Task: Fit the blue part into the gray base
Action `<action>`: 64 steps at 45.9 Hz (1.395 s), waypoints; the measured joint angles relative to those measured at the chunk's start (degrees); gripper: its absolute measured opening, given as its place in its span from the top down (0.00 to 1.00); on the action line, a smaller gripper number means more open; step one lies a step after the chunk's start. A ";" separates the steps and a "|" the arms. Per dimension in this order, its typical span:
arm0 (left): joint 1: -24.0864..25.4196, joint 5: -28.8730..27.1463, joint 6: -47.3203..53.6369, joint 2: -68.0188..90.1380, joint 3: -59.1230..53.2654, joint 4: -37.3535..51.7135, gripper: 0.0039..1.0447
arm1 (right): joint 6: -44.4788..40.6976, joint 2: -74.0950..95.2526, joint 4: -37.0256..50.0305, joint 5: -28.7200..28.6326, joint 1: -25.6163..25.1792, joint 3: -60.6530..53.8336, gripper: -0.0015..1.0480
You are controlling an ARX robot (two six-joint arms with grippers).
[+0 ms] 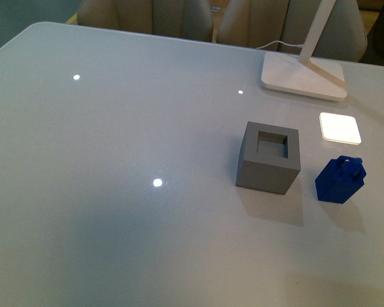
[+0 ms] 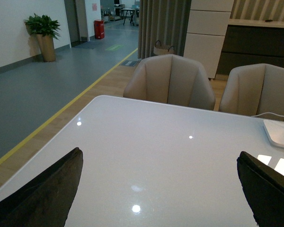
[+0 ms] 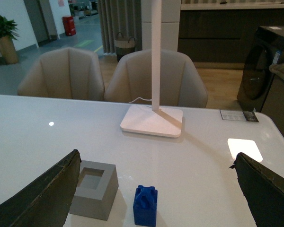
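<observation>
At the opening step: reach and grasp, with nothing picked up yet. Finds the blue part [image 1: 340, 180] standing on the bench [image 1: 115, 211], knob up, just beside the gray base [image 1: 269, 158] on its right, close but not touching. Finds the base upright as well, square hole facing up and empty. Shows no arm in the front view.

From the right wrist view, looks out past the right end effector [image 3: 157, 156], spread wide and gripping nothing, toward part and base on the bench ahead, with the lamp [image 3: 151, 120] beyond. Much the same for the left end effector [image 2: 159, 152]: wide open, holding nothing, aimed at a bare stretch of bench with neither piece in sight.

Favours the right arm, judging by the part's place on that side.

Next: bring the right end effector over the blue part, square it to the flat sides, descend, close on the body below the knob. Then lift, carry left over the hole, and match the part's outline to the square opening before lowering. Probably calls for care with rotation, to avoid catching on the rim through skew
</observation>
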 joint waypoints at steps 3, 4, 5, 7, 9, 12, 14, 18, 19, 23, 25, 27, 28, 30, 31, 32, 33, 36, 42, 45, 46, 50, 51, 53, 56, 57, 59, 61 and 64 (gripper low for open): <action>0.00 0.00 0.00 0.00 0.00 0.00 0.07 | 0.00 0.00 0.00 0.00 0.00 0.00 0.09; 0.00 0.00 0.00 0.00 0.00 0.00 0.07 | 0.00 0.00 0.00 0.00 0.00 0.00 0.09; 0.00 0.00 0.00 0.00 0.00 0.00 0.07 | 0.00 0.00 0.00 0.00 0.00 0.00 0.09; 0.00 -0.02 0.00 0.00 0.00 0.00 0.07 | 0.02 0.00 0.00 0.00 0.00 0.00 0.09; 0.00 0.00 0.00 0.00 0.00 0.00 0.07 | 0.02 0.00 0.00 0.00 0.00 0.00 0.09; 0.00 0.00 0.00 0.00 0.00 0.00 0.07 | 0.02 0.00 0.00 0.00 0.00 0.00 0.09; 0.00 0.00 0.00 0.00 0.00 0.00 0.07 | 0.02 0.00 0.00 0.00 0.00 0.00 0.09; 0.00 0.00 0.00 0.00 0.00 0.00 0.07 | 0.00 0.00 0.00 0.00 0.00 0.00 0.09; 0.00 0.00 0.02 0.00 0.00 0.00 0.07 | 0.02 0.00 0.00 0.00 0.00 0.00 0.09; 0.00 0.00 0.00 0.00 0.00 0.00 0.07 | 0.00 0.00 0.00 0.00 0.00 0.00 0.09; 0.00 0.00 0.00 0.00 0.00 0.00 0.07 | 0.00 0.00 0.00 0.00 0.00 0.00 0.09; 0.00 0.00 0.00 0.00 0.02 0.00 0.07 | 0.00 0.00 0.00 0.00 0.00 0.00 0.09; 0.00 0.00 0.00 0.00 0.00 0.00 0.07 | 0.00 0.00 0.00 0.00 0.00 0.00 0.09; 0.00 0.00 0.00 0.00 0.02 0.00 0.07 | 2.16 2.10 -3.96 6.62 1.97 1.40 0.09; 0.00 0.00 0.00 0.00 0.00 0.00 0.07 | 4.24 4.68 -8.07 12.13 4.35 3.23 0.09; -0.02 -0.17 0.00 0.02 0.00 0.00 0.07 | 7.80 10.14 -13.57 21.09 8.00 6.25 0.09; 0.00 -0.17 0.00 0.00 0.00 0.00 0.07 | 9.68 14.08 -16.31 25.79 10.01 8.07 0.09; 0.00 -0.02 0.00 0.00 0.00 0.00 0.07 | 12.76 24.87 -17.90 34.97 13.73 12.39 0.09; 0.00 -0.02 0.00 0.00 0.00 0.00 0.07 | 16.39 47.10 -10.58 29.46 8.52 22.12 0.09; 0.00 0.00 0.00 0.00 0.02 0.00 0.07 | 16.41 57.44 -7.56 22.91 5.07 26.27 0.09; 0.00 -0.02 0.00 0.00 0.00 0.00 0.07 | 16.59 60.57 -6.95 21.07 4.15 27.56 0.09; 0.00 -0.02 0.00 0.00 0.00 0.00 0.07 | 16.83 72.70 -5.75 14.38 2.29 32.96 0.09; 0.00 -0.02 0.00 0.00 0.02 0.00 0.07 | 16.85 75.69 -5.57 12.98 2.10 34.38 0.09; 0.00 0.00 0.00 0.00 0.02 0.00 0.07 | 16.79 81.13 -5.31 11.23 1.99 37.07 0.09; 0.00 0.00 0.00 0.00 0.02 0.00 0.07 | 16.85 88.41 -5.29 8.90 1.95 41.05 0.09; 0.00 0.00 0.00 0.00 0.00 0.00 0.07 | 16.83 90.73 -5.49 8.55 1.95 42.42 0.09; 0.00 0.00 0.00 0.00 0.00 0.00 0.07 | 16.81 93.83 -5.81 7.91 1.95 44.37 0.09; 0.00 0.00 0.00 0.00 0.00 0.00 0.07 | 16.90 98.60 -6.58 7.13 1.97 47.47 0.09; 0.00 0.00 0.00 0.00 0.00 0.00 0.07 | 16.98 102.62 -7.76 6.67 2.10 50.21 0.09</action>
